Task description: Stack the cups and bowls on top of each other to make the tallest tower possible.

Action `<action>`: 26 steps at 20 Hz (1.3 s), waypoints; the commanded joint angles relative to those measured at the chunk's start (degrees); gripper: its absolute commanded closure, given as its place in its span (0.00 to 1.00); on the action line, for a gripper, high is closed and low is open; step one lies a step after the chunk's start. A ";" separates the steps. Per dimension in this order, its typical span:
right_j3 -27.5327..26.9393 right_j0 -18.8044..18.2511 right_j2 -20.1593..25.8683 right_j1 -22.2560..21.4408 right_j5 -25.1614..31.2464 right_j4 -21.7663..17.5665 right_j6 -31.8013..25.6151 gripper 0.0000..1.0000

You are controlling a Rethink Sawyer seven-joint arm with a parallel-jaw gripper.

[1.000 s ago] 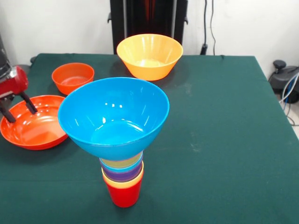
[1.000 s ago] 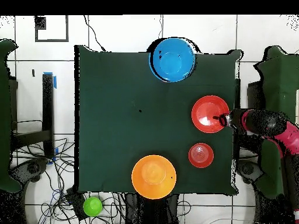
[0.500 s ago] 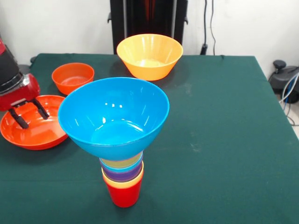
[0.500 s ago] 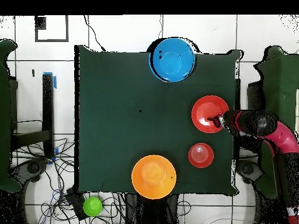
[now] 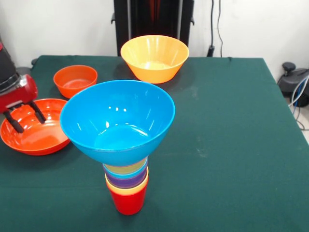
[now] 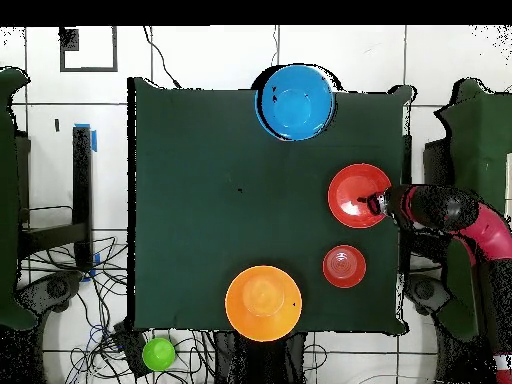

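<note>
The tower (image 5: pixel 126 159) is standing near the front edge of the green surface (image 5: pixel 231 145), left of centre in the front view. A red cup (image 5: pixel 127 200) is serving as its base. Yellow-orange, purple, blue and pale yellow cups are being seen nested above it, only their rims showing. The large blue bowl (image 5: pixel 117 121) is being held upright in the topmost cup, mouth up, far wider than the cups below. In the overhead view the same bowl (image 6: pixel 294 102) is being seen hard against one edge of the surface.

Further back, at the left edge, the wide shallow orange bowl (image 5: pixel 35 126) is lying upright on the surface, just beside the blue bowl's rim in the front view but well apart from the tower in the overhead view (image 6: pixel 359 195).

The hand (image 5: pixel 25 116) is being held with its fingers inside that shallow bowl, red body above, two dark fingers (image 5: pixel 36 112) pointing down and spread apart, with nothing between them. Whether the tips are touching the bowl cannot be told. In the overhead view the hand (image 6: pixel 381 206) is being seen reaching in over the bowl's edge.

Behind it, the small orange bowl (image 5: pixel 75 80) is sitting upright near the far left corner.

Furthest off, the large yellow-orange bowl (image 5: pixel 154 58) is resting upright at the far edge, about mid-width.
</note>
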 commanded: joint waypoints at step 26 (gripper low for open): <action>-9.59 0.98 1.12 4.59 2.95 -2.98 -27.25 0.00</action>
